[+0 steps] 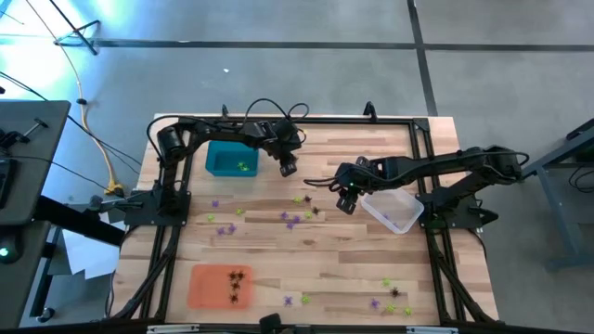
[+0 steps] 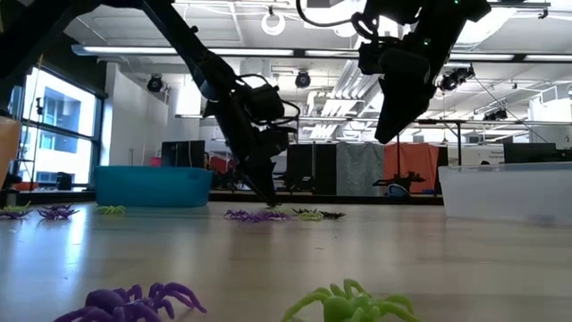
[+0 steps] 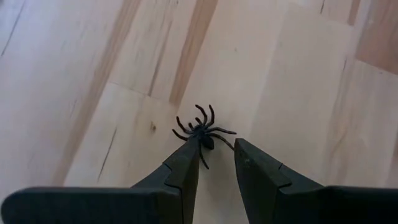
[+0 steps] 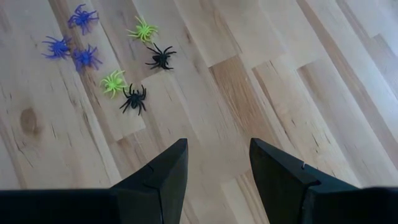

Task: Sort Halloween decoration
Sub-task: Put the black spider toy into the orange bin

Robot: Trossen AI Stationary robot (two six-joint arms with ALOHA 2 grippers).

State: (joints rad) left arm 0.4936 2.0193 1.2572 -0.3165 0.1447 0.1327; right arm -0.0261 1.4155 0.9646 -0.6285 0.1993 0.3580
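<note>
counter (image 1: 353,269): pale wood planks inside a black frame.

trays, three:
- teal tray (image 1: 230,159), near the far left corner; small yellow-green pieces inside, number too small to tell.
- orange tray (image 1: 221,285), near the front left corner; about three black pieces inside.
- clear tray (image 1: 393,210), at the right edge, tilted; contents cannot be told.

halloween decoration, loose spider pieces in black, yellow-green and purple:
- middle cluster (image 1: 299,211) on the counter between the two arms; the right wrist view shows seven of them: three purple spiders (image 4: 74,40), two yellow-green spiders (image 4: 127,56), two black spiders (image 4: 147,78).
- left scatter (image 1: 223,215), a few purple and yellow-green pieces near the left edge, exact number unclear.
- front right scatter (image 1: 392,299), several mixed pieces toward the front right corner, plus a couple near the front edge's middle.
- single black spider (image 3: 202,132), lying on the wood at the tip of one finger of the left tool.

tools, two:
- left tool (image 3: 216,155), just beside the teal tray, low over the counter; jaws narrowly parted, nothing clamped between them, one tip touching the black spider.
- right tool (image 4: 217,165), raised above the counter beside the clear tray, near the middle cluster; jaws partly open, holding nothing.

writing or labels: none legible.
</note>
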